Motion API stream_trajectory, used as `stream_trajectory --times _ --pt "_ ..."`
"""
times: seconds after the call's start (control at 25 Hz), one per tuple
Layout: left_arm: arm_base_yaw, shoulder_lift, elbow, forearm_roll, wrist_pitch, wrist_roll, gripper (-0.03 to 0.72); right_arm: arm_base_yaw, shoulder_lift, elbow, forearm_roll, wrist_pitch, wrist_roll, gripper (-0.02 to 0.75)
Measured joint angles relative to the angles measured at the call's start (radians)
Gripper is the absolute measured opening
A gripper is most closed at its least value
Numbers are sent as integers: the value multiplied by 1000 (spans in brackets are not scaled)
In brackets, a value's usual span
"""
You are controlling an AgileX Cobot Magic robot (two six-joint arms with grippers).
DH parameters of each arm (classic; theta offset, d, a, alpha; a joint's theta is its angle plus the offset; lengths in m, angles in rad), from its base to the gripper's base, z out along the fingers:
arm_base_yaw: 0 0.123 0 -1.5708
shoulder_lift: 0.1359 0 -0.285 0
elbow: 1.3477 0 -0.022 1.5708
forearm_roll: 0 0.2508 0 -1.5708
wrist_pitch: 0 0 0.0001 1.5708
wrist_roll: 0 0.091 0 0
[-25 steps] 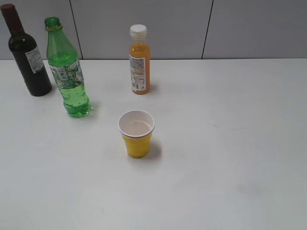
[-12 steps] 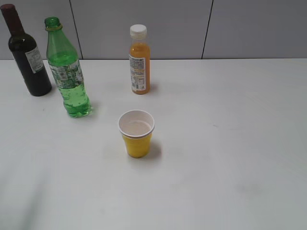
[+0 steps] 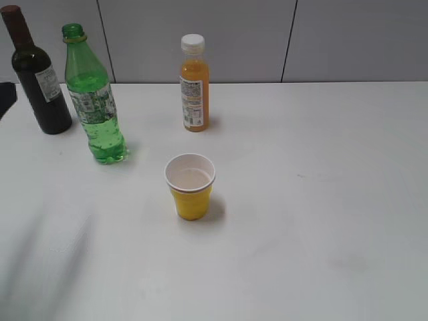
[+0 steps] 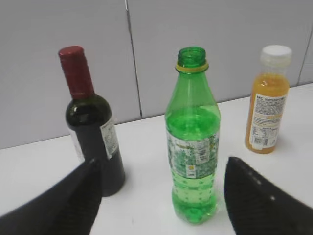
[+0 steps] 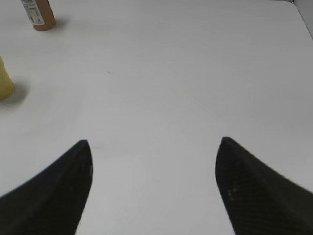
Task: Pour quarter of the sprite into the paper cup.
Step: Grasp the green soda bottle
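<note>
The sprite (image 3: 93,107), a tall green capless bottle with a white-and-green label, stands upright at the back left of the white table. It also shows in the left wrist view (image 4: 192,147). The yellow paper cup (image 3: 191,188) stands upright in the middle, white inside; its side shows at the left edge of the right wrist view (image 5: 5,81). My left gripper (image 4: 161,169) is open and empty, its fingers wide on either side of the sprite, short of it. A dark part of the left arm (image 3: 5,97) shows at the exterior view's left edge. My right gripper (image 5: 154,143) is open and empty over bare table.
A dark wine bottle (image 3: 37,80) stands left of the sprite, close to it, and shows in the left wrist view (image 4: 93,132). An orange juice bottle (image 3: 194,87) with a white cap stands behind the cup. A grey panelled wall (image 3: 267,33) runs behind the table.
A dark part of the left arm has come into the exterior view at the left edge, and its shadow has spread on the table's front left. Bottles and cup have not moved.
</note>
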State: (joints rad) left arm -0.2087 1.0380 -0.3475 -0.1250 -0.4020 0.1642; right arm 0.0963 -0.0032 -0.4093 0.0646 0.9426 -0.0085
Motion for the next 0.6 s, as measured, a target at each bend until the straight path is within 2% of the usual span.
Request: stream_trajectory --times 0.2,0.6 --pt "-57 182 0 1 -150 -1 591 0 0 0 0 0 0 590" --pt "-64 510 -2 73 -509 -143 671 0 0 0 0 0 -1 590"
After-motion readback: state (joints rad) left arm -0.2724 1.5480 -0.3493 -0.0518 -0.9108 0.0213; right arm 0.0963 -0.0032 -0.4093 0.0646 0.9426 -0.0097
